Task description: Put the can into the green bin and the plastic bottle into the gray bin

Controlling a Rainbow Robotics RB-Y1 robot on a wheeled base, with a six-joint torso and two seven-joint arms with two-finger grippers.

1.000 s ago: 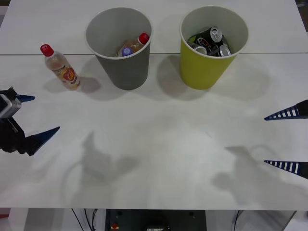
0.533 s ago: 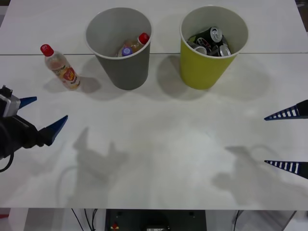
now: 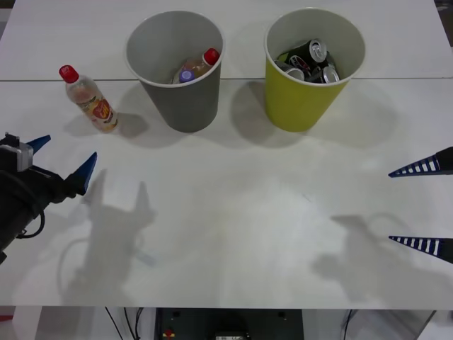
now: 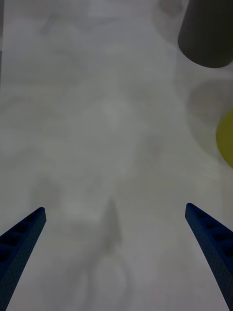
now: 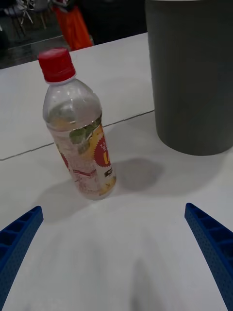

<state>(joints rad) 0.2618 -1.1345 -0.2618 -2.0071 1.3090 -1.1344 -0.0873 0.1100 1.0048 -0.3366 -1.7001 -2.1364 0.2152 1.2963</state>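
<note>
Left gripper (image 3: 60, 157) wide open at the desk's left edge, fingers spread and aimed at the bottle (image 3: 90, 99), which stands just beyond them.

One loose bottle stands upright on the desk (image 3: 233, 205) near the far left corner, red cap up, apart from the gripper and just left of the gray bin (image 3: 175, 69); the left wrist view has the bottle (image 5: 80, 136) left of centre ahead of the two blue fingers (image 5: 17, 243), touching neither. Two bins stand side by side along the far edge: gray one on the left, green bin (image 3: 311, 67) on the right. Two bottles lie inside the gray bin, one red-capped, one purple-capped. Several cans (image 3: 311, 60) fill the green bin; the exact count can't be told. Right gripper (image 3: 425, 205) waits at the desk's right edge, fingers spread apart, holding nothing.
</note>
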